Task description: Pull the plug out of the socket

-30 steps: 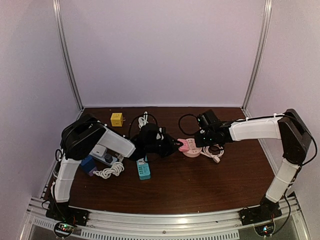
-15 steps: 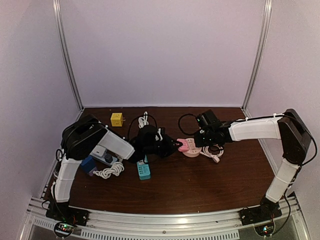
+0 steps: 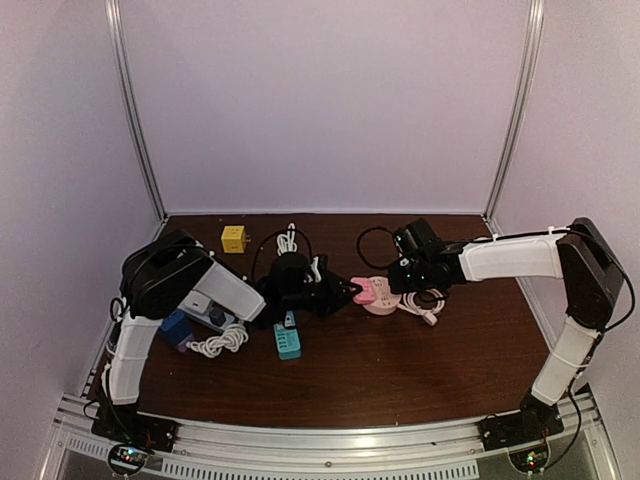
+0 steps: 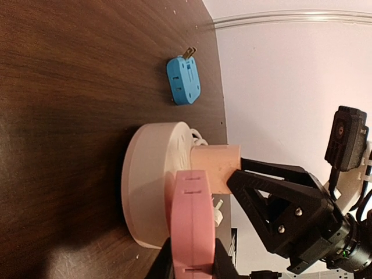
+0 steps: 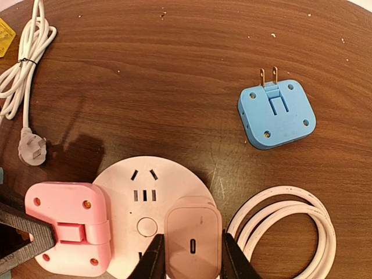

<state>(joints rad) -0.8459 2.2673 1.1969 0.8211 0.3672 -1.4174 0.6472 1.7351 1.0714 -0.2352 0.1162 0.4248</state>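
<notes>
While right jaws pinch the charger (image 5: 193,235), left jaws clamp the adapter (image 4: 192,226).

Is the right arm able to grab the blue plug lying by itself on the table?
Probably not yet. The right end effector is shut on the pale charger in the round socket, so it must let go first. The blue plug lies close by, nothing blocking it.

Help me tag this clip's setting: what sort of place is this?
Probably a lab robot cell: plain white walls, aluminium frame posts, and two robot arms bolted to a brown table.
</notes>
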